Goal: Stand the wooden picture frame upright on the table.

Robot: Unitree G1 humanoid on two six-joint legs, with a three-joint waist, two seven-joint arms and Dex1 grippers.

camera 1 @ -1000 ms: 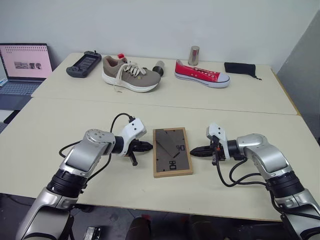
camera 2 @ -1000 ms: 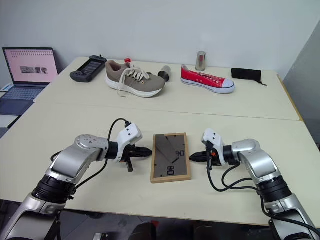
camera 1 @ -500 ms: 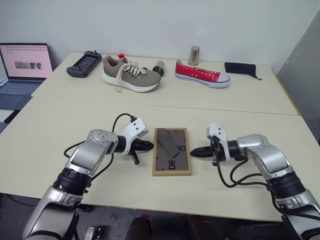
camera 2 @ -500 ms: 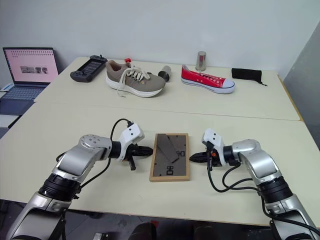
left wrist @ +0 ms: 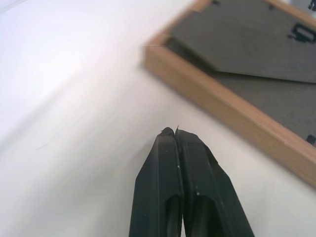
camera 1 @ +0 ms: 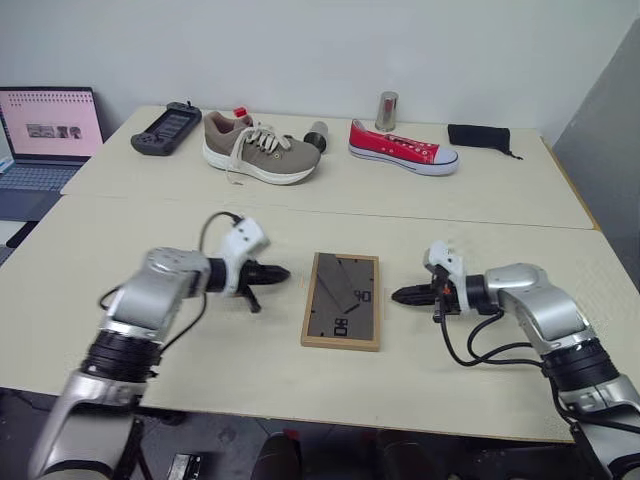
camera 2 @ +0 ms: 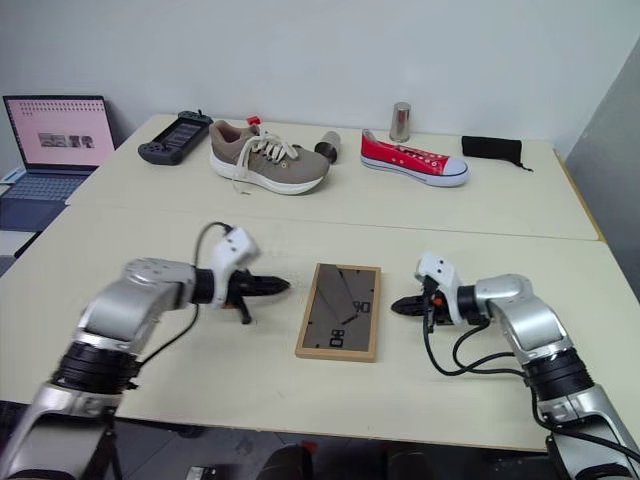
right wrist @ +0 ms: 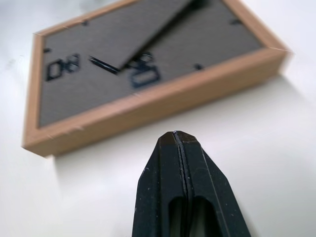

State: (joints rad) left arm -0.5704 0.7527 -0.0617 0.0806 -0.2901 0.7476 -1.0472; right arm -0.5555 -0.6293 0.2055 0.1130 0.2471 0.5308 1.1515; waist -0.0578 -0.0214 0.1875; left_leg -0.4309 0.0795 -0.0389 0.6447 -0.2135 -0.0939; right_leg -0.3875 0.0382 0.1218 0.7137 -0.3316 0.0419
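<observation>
The wooden picture frame [camera 1: 342, 300] lies flat on the table [camera 1: 120, 230], near its front edge. Its dark board and strut face up. My left gripper [camera 1: 285, 271] is shut and hangs a short way off the frame's left edge, pointing at it. In the left wrist view its fingers [left wrist: 168, 163] are pressed together, with the frame [left wrist: 232, 116] a little beyond them. My right gripper [camera 1: 396, 296] is shut too, pointing at the frame's right edge from close by without touching it. The right wrist view has its fingers [right wrist: 170, 177] closed just short of the frame [right wrist: 148, 106].
Along the back of the table lie a black game controller [camera 1: 165, 128], a brown sneaker [camera 1: 262, 150], a dark cylinder [camera 1: 317, 133], a metal cup [camera 1: 387, 110], a red sneaker [camera 1: 402, 148] and a black pouch [camera 1: 480, 136]. An open laptop [camera 1: 50, 125] stands at the far left.
My left gripper has drawn back from the frame's left edge and lifted a little. The right gripper has pulled slightly away to the right. The frame still lies flat.
</observation>
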